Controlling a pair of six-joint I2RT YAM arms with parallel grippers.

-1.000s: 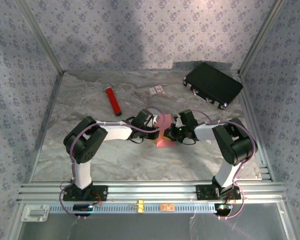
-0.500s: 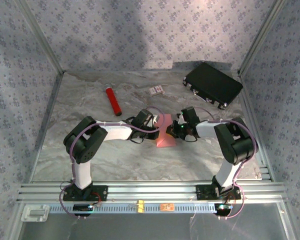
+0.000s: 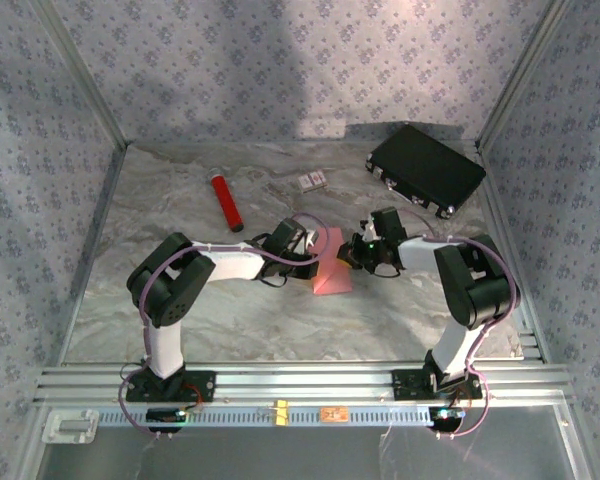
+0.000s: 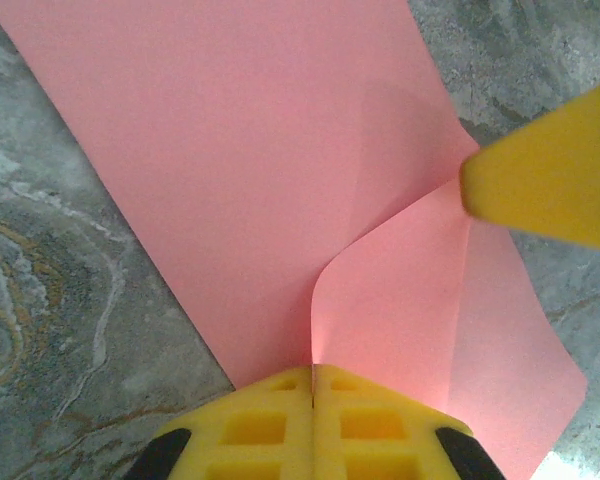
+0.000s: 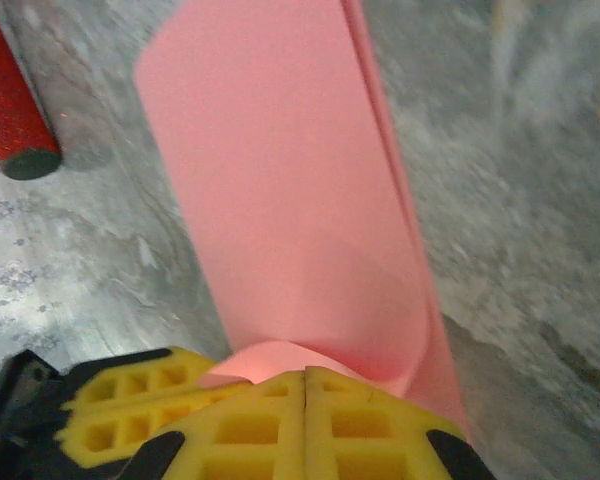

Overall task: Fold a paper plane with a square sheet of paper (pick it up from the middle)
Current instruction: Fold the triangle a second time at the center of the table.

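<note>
The square sheet of paper (image 3: pixel 332 277) is pink-red and lies on the marble table between my two grippers, one flap (image 4: pixel 400 300) folded up over the rest. My left gripper (image 4: pixel 313 372) is shut, with the flap's near edge running into the seam of its jaws. My right gripper (image 5: pixel 305 378) is shut where the paper (image 5: pixel 280 200) curls up to its tips, at the flap's far corner. Its yellow finger (image 4: pixel 550 170) also appears in the left wrist view. From above, the left gripper (image 3: pixel 318 262) and right gripper (image 3: pixel 352 256) face each other across the sheet. The paper plane is only partly folded.
A glossy red cylinder (image 3: pixel 226 202) lies at the back left and also appears as the red cylinder (image 5: pixel 15 110) in the right wrist view. A small printed card (image 3: pixel 313 181) and a black case (image 3: pixel 426 169) sit near the back wall. Patterned walls close in three sides.
My right gripper has drifted a little to the right and towards the back, still at the paper's flap. The left arm and the sheet's lower part have stayed put.
</note>
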